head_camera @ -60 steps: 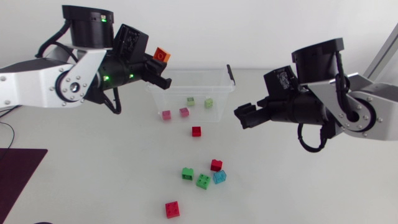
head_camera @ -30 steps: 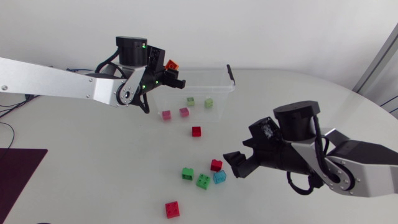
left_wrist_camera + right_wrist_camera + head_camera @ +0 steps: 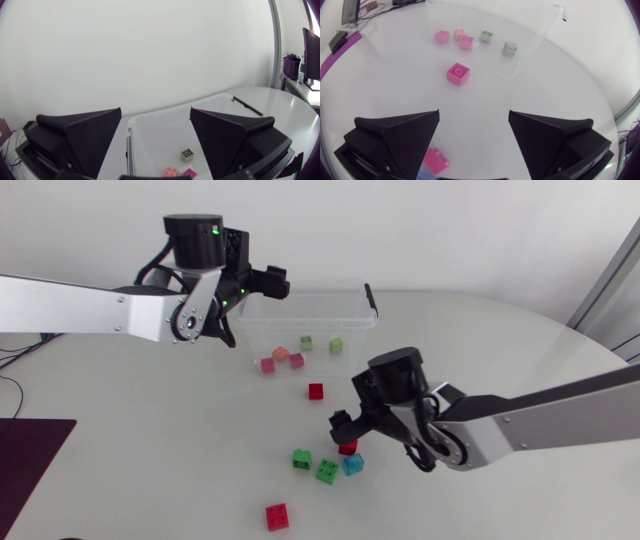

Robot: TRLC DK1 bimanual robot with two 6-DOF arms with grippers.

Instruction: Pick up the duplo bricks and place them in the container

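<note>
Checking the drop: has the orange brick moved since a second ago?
Yes. The orange brick dropped from the left end effector down into the container.

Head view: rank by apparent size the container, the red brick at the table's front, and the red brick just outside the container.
1. the container, by far.
2. the front red brick; it looks bigger than the next, though nearness to the camera may add to that.
3. the red brick beside the container.

A robotics lab: a robot's left arm (image 3: pixel 80 305) and right arm (image 3: pixel 545 418) over a white worktop (image 3: pixel 520 330) strewn with toy bricks (image 3: pixel 327 471).
</note>
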